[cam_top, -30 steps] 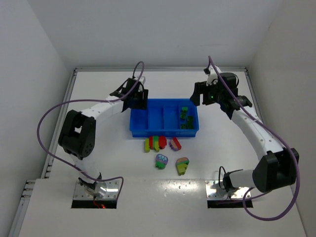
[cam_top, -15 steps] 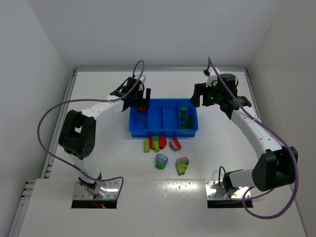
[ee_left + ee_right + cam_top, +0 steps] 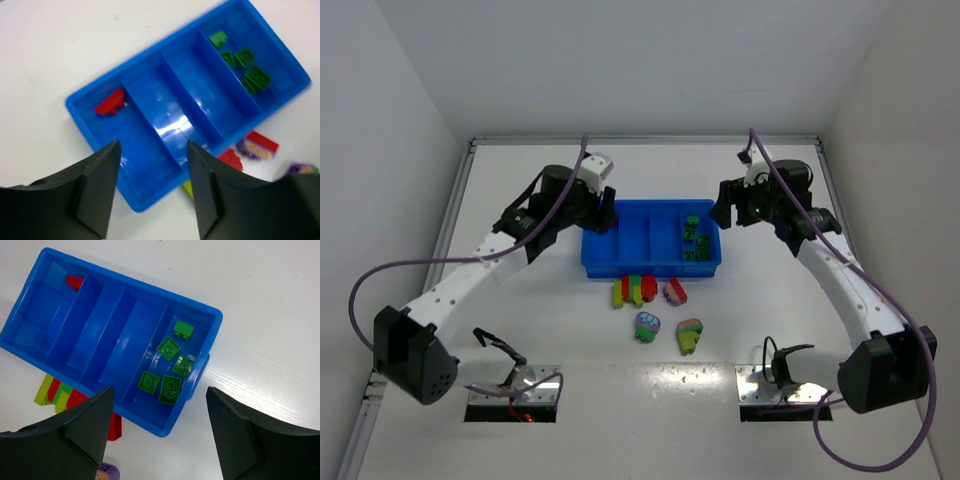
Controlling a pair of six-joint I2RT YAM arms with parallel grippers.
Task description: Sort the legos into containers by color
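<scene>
**Inspector:** Top external view is taken first. Where are the unsorted pieces found?

**Assistant:** They are seen on the table, on the near side of the blue tray [image 3: 650, 266]. A red and yellow-green cluster [image 3: 633, 290] lies just beside its near wall, with a red and purple piece [image 3: 674, 291] to the right of it. A purple cluster [image 3: 647, 326] and a green-topped cluster [image 3: 689, 336] lie nearer the arm bases. One red brick [image 3: 111, 102] is lodged in the leftmost compartment. The green bricks [image 3: 695, 238] are gathered in the rightmost.

**Inspector:** How are the grippers placed?

**Assistant:** The left gripper [image 3: 607, 212] is held over the tray's left end and the right gripper [image 3: 723, 205] beside its right end. In the wrist views both are shown with jaws parted. Nothing is held and nothing is touched.

**Inspector:** On which relation is the coming move judged to turn?

**Assistant:** The tray's long axis runs left to right, and the loose pieces lie beyond its near wall from both grippers. The red and yellow-green cluster is judged closer to the left gripper, so a reach toward the near side by that arm is expected.
</scene>
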